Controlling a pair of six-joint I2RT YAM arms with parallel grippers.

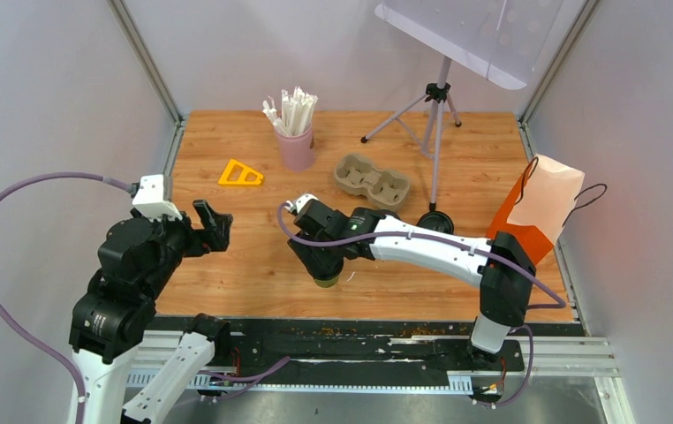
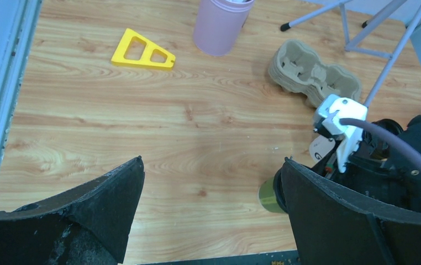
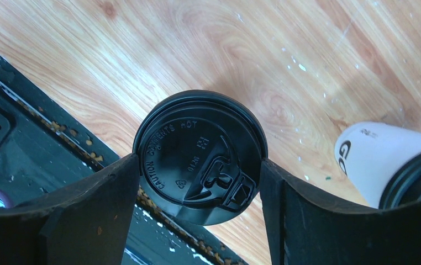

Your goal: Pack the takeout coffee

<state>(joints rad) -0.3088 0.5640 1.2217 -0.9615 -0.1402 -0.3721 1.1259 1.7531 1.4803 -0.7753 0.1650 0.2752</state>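
Observation:
An olive-green cup (image 1: 325, 282) with a black lid (image 3: 197, 165) stands upright near the table's front edge. My right gripper (image 3: 199, 160) reaches down over it, and both fingers press against the lid's rim. The cup's green wall (image 2: 268, 196) shows in the left wrist view beside my right arm. Just past it is the whitish cup (image 3: 371, 160) with dark print; its black lid points toward the right finger, and I cannot tell whether it is tilted or lying down. My left gripper (image 1: 216, 226) hangs open over bare wood to the left, holding nothing.
A cardboard two-cup carrier (image 1: 371, 179) lies at mid-table. Behind it stand a pink cup of white sticks (image 1: 296, 146) and a tripod (image 1: 434, 124). A yellow triangle (image 1: 239, 174) lies at left, a bare black lid (image 1: 435, 221) at right. An orange-and-white paper bag (image 1: 536, 208) stands at the right edge.

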